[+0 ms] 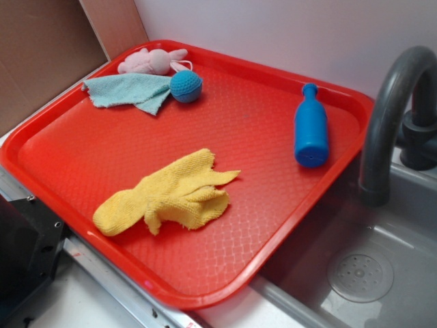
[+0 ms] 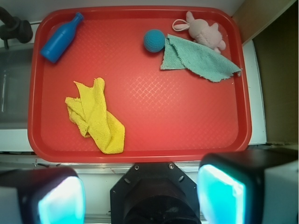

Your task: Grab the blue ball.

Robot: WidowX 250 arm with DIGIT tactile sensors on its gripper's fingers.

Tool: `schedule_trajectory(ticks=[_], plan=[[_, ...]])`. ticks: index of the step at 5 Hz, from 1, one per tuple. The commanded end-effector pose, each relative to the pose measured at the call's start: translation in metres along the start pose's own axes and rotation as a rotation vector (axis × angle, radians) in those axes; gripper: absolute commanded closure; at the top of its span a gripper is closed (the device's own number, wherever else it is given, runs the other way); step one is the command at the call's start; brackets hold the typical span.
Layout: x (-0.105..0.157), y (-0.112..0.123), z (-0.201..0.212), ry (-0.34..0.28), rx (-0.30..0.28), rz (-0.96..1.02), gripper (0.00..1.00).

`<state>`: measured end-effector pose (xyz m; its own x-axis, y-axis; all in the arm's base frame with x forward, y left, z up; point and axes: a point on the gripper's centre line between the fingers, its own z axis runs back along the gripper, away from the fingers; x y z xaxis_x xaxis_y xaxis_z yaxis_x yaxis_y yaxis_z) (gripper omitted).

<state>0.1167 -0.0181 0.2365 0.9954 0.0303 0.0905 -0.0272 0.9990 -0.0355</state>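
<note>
Pincer (image 2: 140,196) open, blue ball (image 2: 154,40) far off

Red plastic tray (image 1: 61,147), semi-glossy, floor stamped with a fine diamond texture, rim smooth. Small blue crocheted yarn ball (image 1: 186,85), upper centre of the exterior frame, matt and knobbly. Flat teal terry cloth (image 1: 130,90), matt, nubby. Crumpled yellow terry cloth (image 1: 167,195), same rough weave. Pink plush toy (image 1: 150,61), soft, fuzzy. Blue plastic bottle (image 1: 311,128), smooth, slight sheen. Dark grey curved faucet (image 1: 389,102), smooth satin finish. Grey sink basin (image 1: 382,253), smooth, dull.
</note>
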Motion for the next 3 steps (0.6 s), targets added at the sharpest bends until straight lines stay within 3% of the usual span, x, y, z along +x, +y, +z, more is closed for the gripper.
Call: schedule_trajectory(ticks=[1,3], plan=[[0.000,0.000,0.000,0.000,0.000,0.000,0.00],[0.034,0.012,-0.023,-0.002,-0.045,0.320,0.00]])
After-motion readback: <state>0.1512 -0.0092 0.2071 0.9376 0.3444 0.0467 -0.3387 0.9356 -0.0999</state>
